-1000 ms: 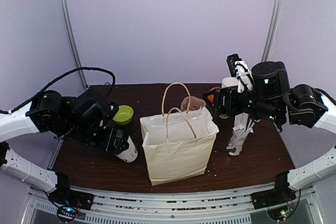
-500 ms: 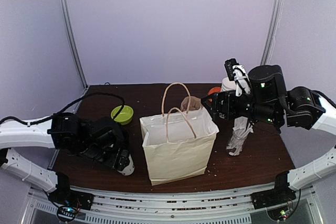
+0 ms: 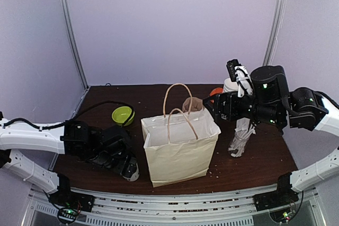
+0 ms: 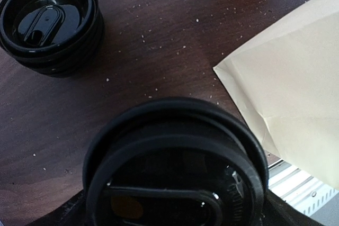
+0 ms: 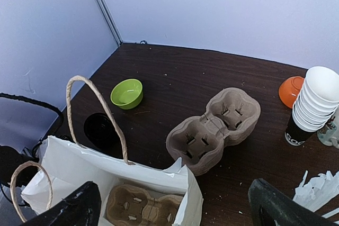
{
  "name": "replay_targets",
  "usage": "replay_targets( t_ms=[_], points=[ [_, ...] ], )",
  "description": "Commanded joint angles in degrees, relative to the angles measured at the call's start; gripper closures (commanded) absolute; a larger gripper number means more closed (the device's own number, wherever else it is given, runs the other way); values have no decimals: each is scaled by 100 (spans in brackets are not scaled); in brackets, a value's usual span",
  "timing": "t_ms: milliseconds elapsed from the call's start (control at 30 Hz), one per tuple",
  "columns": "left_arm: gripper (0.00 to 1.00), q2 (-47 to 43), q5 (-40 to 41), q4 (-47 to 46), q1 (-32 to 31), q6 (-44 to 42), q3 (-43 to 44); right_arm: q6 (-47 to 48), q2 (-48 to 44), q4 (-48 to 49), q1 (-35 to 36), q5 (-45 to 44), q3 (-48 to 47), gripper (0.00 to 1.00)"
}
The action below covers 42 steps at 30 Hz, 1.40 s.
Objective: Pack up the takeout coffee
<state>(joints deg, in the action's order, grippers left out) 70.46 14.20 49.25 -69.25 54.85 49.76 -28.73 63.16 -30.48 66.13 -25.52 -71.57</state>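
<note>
Left wrist view: takeout coffee (image 4: 175, 173) seen from above, glossy black lid, blurred, filling lower frame. Left pincer (image 3: 127, 166) state unclear; right pincer (image 5: 177, 207) spread wide, empty.

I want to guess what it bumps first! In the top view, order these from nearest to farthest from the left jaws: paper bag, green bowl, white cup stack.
1. Paper bag, just to their right.
2. Green bowl, farther back.
3. White cup stack, far off, back right.
</note>
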Motion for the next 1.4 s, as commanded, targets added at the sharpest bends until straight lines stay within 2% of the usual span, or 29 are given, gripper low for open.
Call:
replay_targets(
  t_ms=[0, 333, 367, 467, 567, 633, 767, 1000, 1267, 1367],
  points=[
    [2, -238, -156, -120, -53, -13, 71, -24, -40, -179, -12, -46, -40, 0],
    [2, -1377, -8, 129, -62, 325, 299, -12, -49, -150, -16, -20, -35, 0],
    [7, -1430, 25, 90, -62, 371, 292, -17, -47, -140, -19, -11, -26, 0],
    [36, -1637, -21, -169, -62, 425, 211, -42, -62, -104, -16, 19, 9, 0],
    [60, -1759, -30, -308, -61, 506, 77, -54, -84, -84, -20, 35, 51, 0],
    [69, -1738, -48, -309, -58, 566, -19, -73, -101, -72, -15, 51, 71, 0],
    [79, -1595, -194, -418, -52, 606, -256, -89, -111, -50, -14, 101, 100, 0],
    [90, -1373, -435, -619, -55, 669, -652, -102, -119, -68, -16, 141, 89, 0],
    [97, -1319, -715, -681, -54, 858, -1182, -114, -119, -92, -15, 160, 83, 0],
    [97, -1379, -694, -665, -53, 833, -1136, -94, -100, -148, -21, 154, 43, 0]
  ],
)
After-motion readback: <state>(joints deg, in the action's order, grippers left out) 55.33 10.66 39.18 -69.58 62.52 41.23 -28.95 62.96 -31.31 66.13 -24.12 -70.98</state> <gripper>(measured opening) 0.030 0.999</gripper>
